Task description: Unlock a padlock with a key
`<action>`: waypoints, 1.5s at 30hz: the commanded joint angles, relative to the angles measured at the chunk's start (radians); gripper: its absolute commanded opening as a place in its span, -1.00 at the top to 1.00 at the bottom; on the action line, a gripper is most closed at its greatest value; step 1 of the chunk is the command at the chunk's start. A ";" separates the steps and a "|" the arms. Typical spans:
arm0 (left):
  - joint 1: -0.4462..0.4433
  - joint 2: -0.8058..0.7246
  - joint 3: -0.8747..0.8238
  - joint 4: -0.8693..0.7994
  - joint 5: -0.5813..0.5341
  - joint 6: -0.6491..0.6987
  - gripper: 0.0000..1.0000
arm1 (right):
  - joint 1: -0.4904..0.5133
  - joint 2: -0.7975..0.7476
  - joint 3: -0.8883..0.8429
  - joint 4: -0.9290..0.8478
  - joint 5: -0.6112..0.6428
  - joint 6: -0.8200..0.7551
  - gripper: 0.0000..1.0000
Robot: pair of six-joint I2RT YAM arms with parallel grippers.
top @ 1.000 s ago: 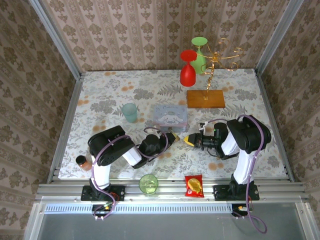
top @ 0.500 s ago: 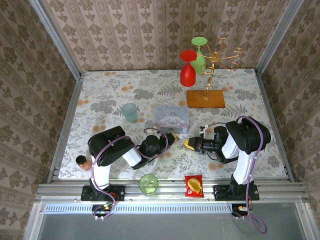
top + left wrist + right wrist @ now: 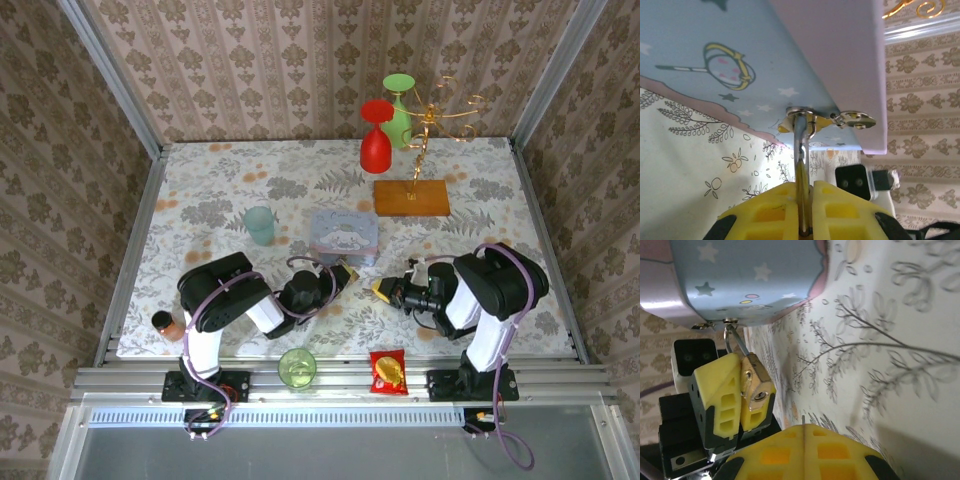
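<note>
**Top view:** The left end effector [image 3: 342,274] is positioned at the 6 o'clock edge of the box [image 3: 343,235]. The right end effector [image 3: 384,290] is set just beside it, at 4 o'clock. Open desk [image 3: 480,190] is available toward 6 o'clock, while the 12 o'clock side is bounded by the box.

**Left wrist view:** The padlock [image 3: 800,150] is grasped, with its shackle passed through the hasp [image 3: 807,111].

**Right wrist view:** The right end effector is clenched on a thin blade, judged to be the key [image 3: 803,419]. The keyhole [image 3: 759,396], at 11 o'clock, is not yet entered. Insertion and turning are judged outstanding.

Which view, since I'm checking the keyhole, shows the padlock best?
Right wrist: the padlock shows its brass body and keyhole, clamped in the left gripper. Left wrist shows its shackle in the hasp of the box; top external, a tiny speck.
</note>
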 commanded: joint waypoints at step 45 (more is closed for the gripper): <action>-0.075 0.100 0.157 0.037 -0.186 -0.392 1.00 | 0.086 -0.302 -0.025 -0.119 0.365 0.118 1.00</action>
